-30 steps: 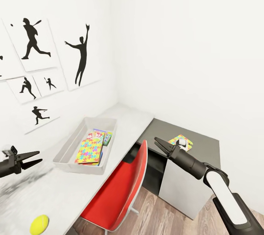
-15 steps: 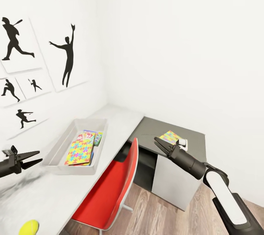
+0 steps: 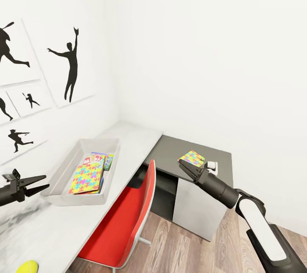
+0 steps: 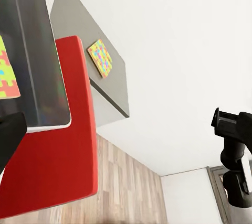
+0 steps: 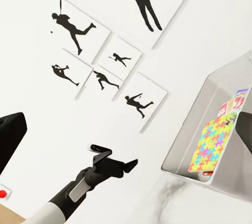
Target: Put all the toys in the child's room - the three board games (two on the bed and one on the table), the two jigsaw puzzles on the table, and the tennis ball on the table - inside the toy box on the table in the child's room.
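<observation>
One jigsaw puzzle (image 3: 86, 176) plus game boxes (image 3: 99, 159) already in toy box (image 3: 59, 173); second puzzle (image 3: 191, 158) at 4 to 5 o'clock, tennis ball (image 3: 27, 266) at 7 o'clock remain; left gripper (image 3: 37, 184), right gripper (image 3: 187, 168) both agape, empty.

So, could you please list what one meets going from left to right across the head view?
Left gripper → toy box → red chair → jigsaw puzzle on the dark desk → right arm's white forearm.
</observation>
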Motion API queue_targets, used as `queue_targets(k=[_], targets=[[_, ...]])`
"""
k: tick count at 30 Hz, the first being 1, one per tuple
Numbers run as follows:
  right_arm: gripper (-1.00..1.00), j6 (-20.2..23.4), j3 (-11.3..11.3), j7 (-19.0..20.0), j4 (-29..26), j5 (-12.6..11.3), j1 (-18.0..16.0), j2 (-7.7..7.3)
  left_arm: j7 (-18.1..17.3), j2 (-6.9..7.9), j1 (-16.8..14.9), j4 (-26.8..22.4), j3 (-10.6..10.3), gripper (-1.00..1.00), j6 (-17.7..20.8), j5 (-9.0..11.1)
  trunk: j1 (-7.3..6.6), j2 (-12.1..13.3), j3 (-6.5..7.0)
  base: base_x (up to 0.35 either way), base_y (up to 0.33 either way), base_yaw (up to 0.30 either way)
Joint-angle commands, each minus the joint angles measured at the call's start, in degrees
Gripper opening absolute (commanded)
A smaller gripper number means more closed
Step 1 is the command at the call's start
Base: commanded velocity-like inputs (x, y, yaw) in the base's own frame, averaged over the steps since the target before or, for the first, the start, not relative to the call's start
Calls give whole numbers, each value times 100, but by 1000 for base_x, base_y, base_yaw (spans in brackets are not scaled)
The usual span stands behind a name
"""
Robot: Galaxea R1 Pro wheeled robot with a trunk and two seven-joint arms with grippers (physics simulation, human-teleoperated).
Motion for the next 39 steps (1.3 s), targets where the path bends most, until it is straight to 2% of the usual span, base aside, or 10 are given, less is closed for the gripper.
queue_targets(k=[1, 9, 39], targets=[[100, 24, 3, -4, 0, -30, -6, 1, -23, 1, -5, 0, -1, 100, 61, -3, 4, -13, -13, 0, 0, -1], [100, 24, -1, -8, 0, -30, -6, 11, -23, 1, -5, 0, 0, 100, 61, -3, 4, -13, -13, 0, 0, -123], [100, 24, -4, -14, 7, -29, -6, -6, -23, -7, -5, -2, 44, 100, 20, -3, 4, -13, -13, 0, 0, -276]])
